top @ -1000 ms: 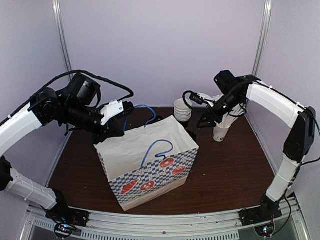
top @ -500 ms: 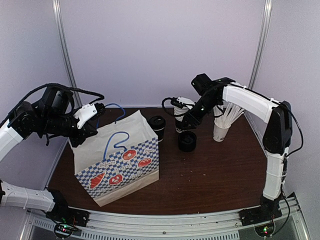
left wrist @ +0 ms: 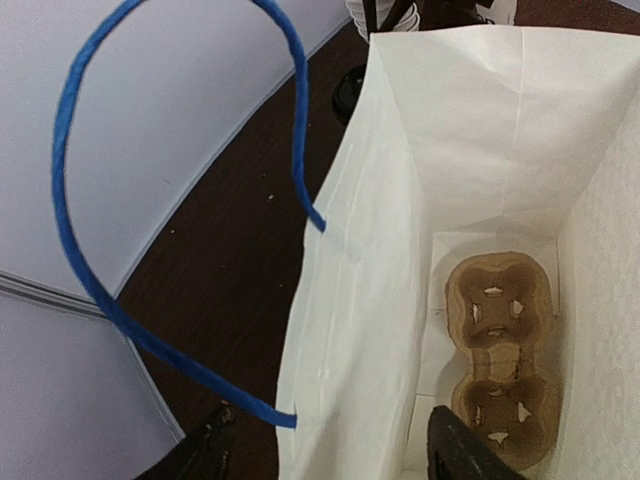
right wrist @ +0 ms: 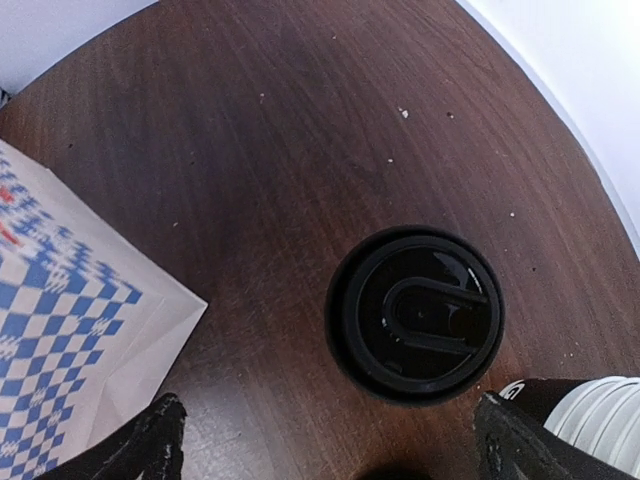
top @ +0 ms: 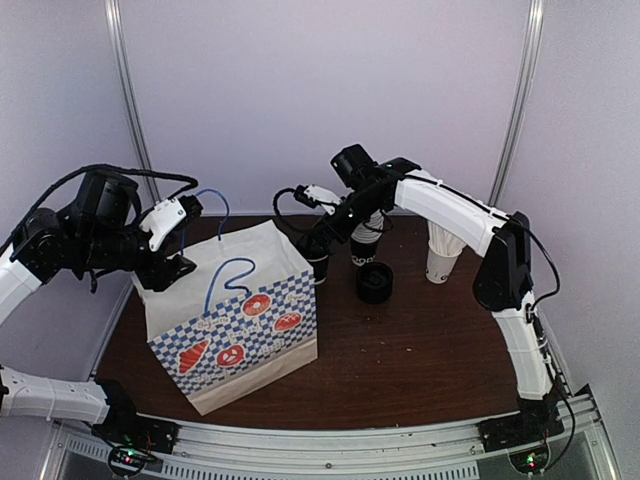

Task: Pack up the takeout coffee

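My right jaws hung wide over the one takeout coffee (right wrist: 415,313); left jaws sat open astride the wall of one paper bag (left wrist: 470,120).

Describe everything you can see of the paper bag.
The paper bag is white, with a blue-and-white checked band bearing red pictures across its lower front and two blue cord handles. It stands upright and open on the dark wooden table, at its left. A brown pulp cup carrier lies on its bottom. The open left gripper straddles one side wall; contact cannot be told. The lidded takeout coffee stands near, not touching.
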`<state>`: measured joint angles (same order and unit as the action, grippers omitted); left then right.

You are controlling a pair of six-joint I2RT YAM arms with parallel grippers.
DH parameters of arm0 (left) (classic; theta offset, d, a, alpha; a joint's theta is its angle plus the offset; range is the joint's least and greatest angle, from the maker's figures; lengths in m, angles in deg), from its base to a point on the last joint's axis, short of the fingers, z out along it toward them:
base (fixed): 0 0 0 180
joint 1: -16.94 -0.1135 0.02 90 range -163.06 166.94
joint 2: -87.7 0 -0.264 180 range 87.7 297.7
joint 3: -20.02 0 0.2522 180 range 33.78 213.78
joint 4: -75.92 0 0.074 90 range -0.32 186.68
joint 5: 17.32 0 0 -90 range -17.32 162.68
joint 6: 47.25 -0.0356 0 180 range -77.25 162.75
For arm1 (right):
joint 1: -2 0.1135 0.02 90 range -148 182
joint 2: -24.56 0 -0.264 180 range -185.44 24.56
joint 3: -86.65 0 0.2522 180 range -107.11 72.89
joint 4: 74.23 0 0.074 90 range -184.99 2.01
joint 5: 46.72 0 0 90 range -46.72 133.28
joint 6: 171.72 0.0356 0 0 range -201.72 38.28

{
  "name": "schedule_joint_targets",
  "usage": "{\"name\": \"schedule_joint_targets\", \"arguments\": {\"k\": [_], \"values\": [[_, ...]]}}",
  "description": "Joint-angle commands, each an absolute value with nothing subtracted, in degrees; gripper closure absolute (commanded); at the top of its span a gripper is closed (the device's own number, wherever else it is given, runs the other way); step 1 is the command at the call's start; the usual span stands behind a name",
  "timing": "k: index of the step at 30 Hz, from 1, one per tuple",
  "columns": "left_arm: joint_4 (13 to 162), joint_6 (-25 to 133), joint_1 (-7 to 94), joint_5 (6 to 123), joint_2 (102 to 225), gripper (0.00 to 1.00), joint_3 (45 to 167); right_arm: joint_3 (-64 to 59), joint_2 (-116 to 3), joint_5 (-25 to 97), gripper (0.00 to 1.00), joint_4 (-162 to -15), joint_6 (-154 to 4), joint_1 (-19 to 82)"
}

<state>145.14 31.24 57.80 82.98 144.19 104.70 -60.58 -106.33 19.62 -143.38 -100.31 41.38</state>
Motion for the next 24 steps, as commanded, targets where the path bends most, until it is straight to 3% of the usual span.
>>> {"name": "schedule_joint_targets", "arguments": {"k": [1, 12, 24], "values": [[140.8, 33.9, 57.5, 83.8, 141.8, 0.3, 104.5, -65.6, -110.9, 24.9, 0.0, -141.7, -95.3, 41.4], [139.4, 35.8, 57.5, 82.4, 142.8, 0.25, 103.1, -68.8, -115.8, 29.2, 0.01, -138.3, -92.7, 42.9], [138.8, 34.9, 57.5, 81.5, 144.4, 0.26, 103.8, -71.2, -119.5, 29.4, 0.11, -135.9, -89.8, 43.7]]}}
